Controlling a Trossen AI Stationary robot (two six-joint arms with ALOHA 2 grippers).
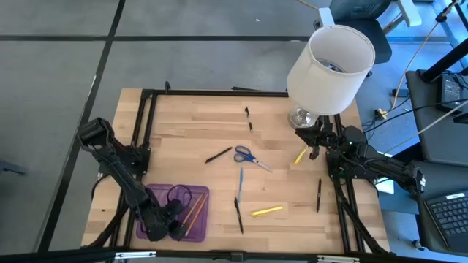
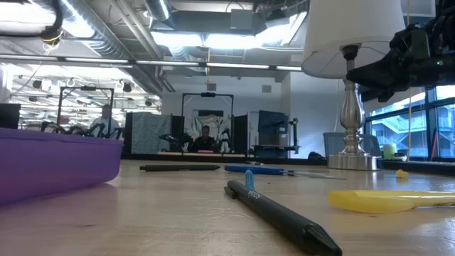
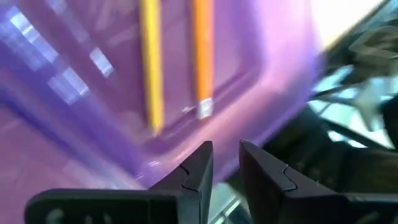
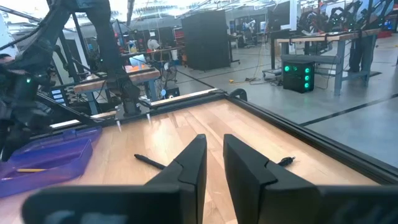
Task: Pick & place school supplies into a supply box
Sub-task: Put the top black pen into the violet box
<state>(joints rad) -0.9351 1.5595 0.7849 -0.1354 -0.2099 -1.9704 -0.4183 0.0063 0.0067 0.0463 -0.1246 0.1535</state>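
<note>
So the purple supply box (image 1: 175,210) sits at the table's (image 1: 183,124) near-left corner with two pencils, one yellow (image 3: 151,62) and one orange (image 3: 202,53), already in it. The left gripper (image 1: 167,225) hangs right over it, fingers nearly closed on nothing, probably just dropping off. Still loose: scissors (image 1: 248,156), roughly seven pens. The right gripper (image 1: 316,150), fingers near-shut and empty, waits by the lamp (image 1: 330,69).

No legible text or labels.
</note>
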